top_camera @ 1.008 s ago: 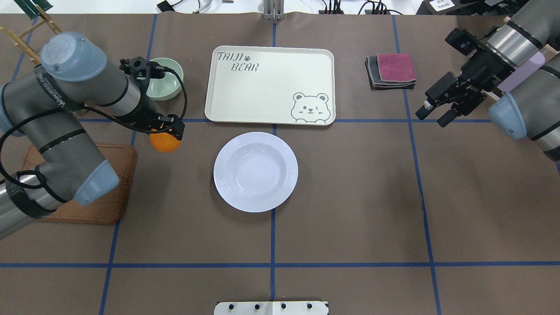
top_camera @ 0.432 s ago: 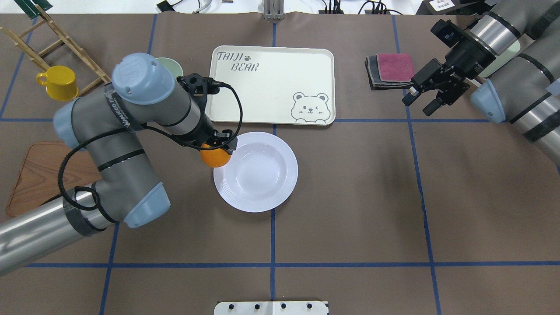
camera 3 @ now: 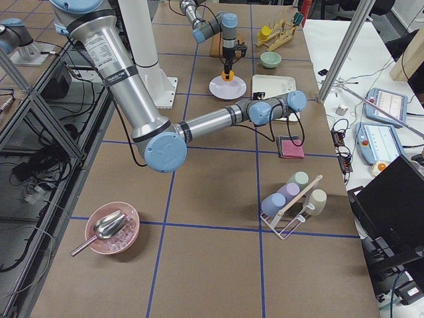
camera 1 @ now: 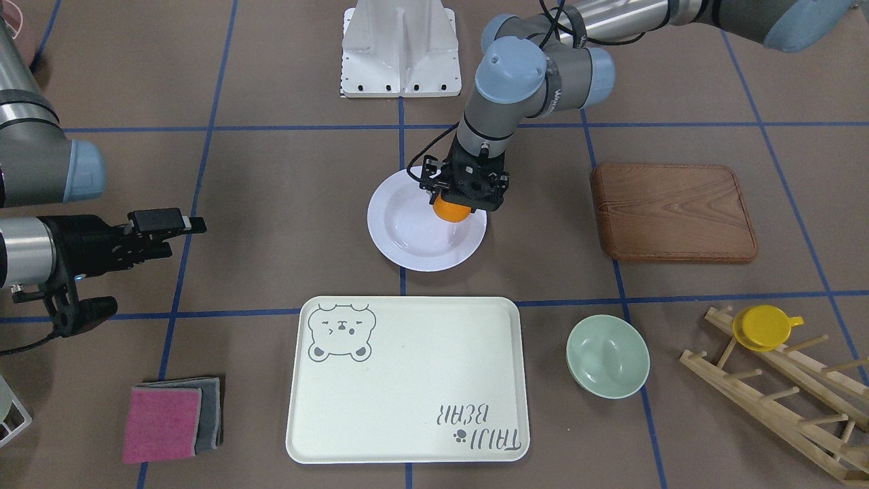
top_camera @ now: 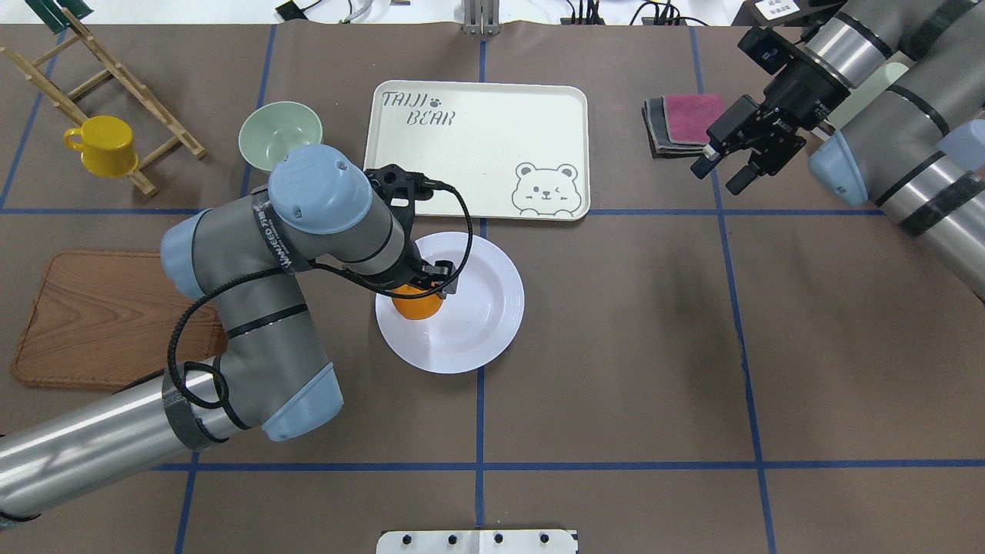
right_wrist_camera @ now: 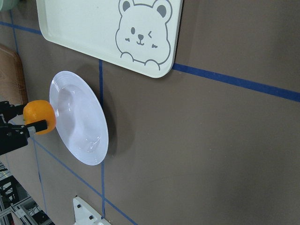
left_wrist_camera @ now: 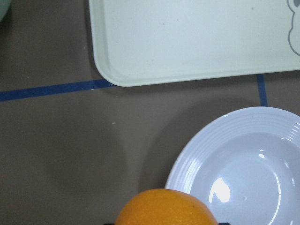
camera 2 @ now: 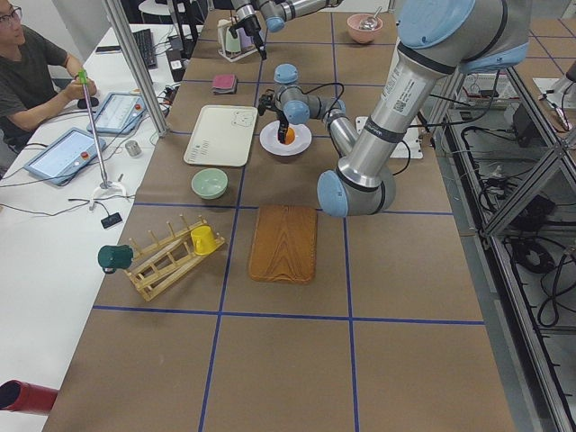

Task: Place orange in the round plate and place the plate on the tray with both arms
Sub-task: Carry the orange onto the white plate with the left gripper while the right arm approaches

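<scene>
Clenching the orange [top_camera: 416, 308] beneath it, left end effector [top_camera: 422, 292] over round plate [top_camera: 486, 308] (right end effector [top_camera: 722, 175] agape).

**What the cameras lose**

From overhead, the left arm's wrist covers the fingers of the left gripper [top_camera: 419, 291] and the upper part of the orange [top_camera: 416, 306]. The left wrist camera cuts the orange off at its bottom edge, the round plate [left_wrist_camera: 194, 157] at the right and bottom, and the tray [left_wrist_camera: 187, 42] at the top and right, so only a sliver of the bear drawing [left_wrist_camera: 295, 23] shows. In both side views the left gripper is too small to read.
</scene>
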Robot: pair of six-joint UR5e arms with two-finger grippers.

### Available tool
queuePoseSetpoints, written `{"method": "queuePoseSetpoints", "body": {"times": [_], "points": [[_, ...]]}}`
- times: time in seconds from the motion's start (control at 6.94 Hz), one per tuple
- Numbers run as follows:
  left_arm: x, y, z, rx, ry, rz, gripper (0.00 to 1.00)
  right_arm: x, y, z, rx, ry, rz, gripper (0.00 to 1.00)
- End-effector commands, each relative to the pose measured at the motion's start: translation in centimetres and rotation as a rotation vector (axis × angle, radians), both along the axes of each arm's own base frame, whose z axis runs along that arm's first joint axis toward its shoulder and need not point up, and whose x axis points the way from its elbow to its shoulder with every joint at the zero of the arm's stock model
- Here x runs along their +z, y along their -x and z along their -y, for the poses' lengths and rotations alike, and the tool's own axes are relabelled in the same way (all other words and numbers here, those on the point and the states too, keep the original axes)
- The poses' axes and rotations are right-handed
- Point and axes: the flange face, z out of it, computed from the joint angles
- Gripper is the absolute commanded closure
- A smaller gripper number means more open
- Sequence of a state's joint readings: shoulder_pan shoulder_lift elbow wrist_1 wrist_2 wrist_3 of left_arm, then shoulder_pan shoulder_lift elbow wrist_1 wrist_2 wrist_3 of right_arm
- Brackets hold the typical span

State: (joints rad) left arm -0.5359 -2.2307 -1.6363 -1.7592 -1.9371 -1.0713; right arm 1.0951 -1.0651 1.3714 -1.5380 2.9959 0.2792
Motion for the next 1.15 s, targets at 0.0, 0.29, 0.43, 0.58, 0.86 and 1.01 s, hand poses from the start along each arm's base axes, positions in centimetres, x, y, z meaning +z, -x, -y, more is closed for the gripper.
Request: {"method": "queuePoseSetpoints", "body": {"times": [0.0,0.29,0.43,0.58,0.86,1.01], "points": [[-0.1,-2.8,-1.8,-0.015,-0.018,0.022,0.46,0.6,0.7,0.0,-0.009,-0.016,0.008,0.0],[-0.6,-1.8,-2.0,-0.01,-0.035,0.008,0.01,0.4,1.1,-0.1,-0.015,-0.036,0.019,0.0],[-1.4,-0.9,-1.9,-0.011,-0.05,-0.006,0.01,-0.6,1.5,0.6,-0.015,-0.058,0.03,0.0],[-0.9,0.2,-1.9,-0.002,-0.039,-0.015,0.01,-1.6,2.0,1.1,-0.018,-0.066,0.035,0.0],[-0.4,3.5,-1.1,0.011,-0.007,-0.045,0.01,-2.9,4.2,2.1,-0.016,-0.104,-0.009,0.0],[0.0,4.6,-1.2,0.014,0.001,-0.051,0.01,-3.4,6.2,1.8,-0.022,-0.138,-0.05,0.0]]}}
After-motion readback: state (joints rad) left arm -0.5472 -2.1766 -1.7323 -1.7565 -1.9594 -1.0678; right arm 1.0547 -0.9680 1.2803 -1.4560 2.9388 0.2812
